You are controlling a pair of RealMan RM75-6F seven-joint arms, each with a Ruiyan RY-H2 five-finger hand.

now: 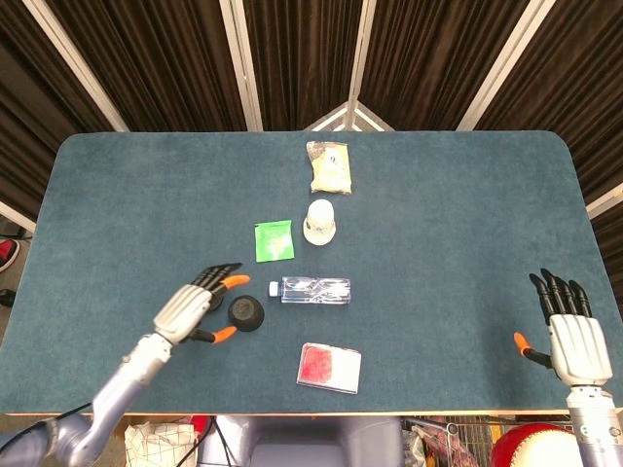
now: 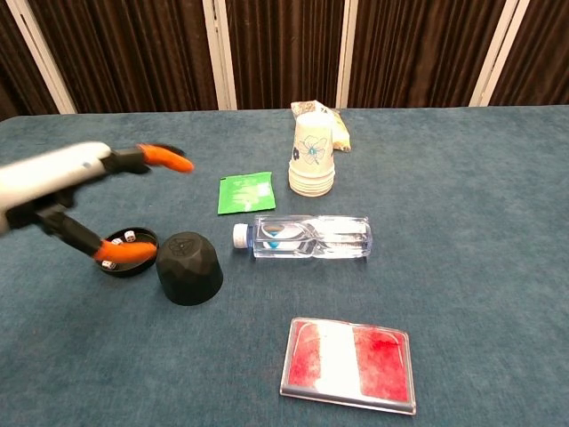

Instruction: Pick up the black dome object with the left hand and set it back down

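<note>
The black dome (image 1: 246, 312) (image 2: 188, 268) stands upright on the blue table, just left of a clear water bottle. My left hand (image 1: 191, 306) (image 2: 67, 190) hovers above and to the left of the dome, fingers spread, holding nothing and apart from it. A black round base with dice (image 2: 128, 252) lies beside the dome, under the hand. My right hand (image 1: 571, 338) hovers open near the table's front right corner, far from everything.
A water bottle (image 1: 311, 289) lies on its side right of the dome. A green packet (image 1: 274, 239), a stack of paper cups (image 1: 319, 221) and a snack bag (image 1: 329, 166) sit behind. A red-and-white case (image 1: 329, 367) lies near the front edge.
</note>
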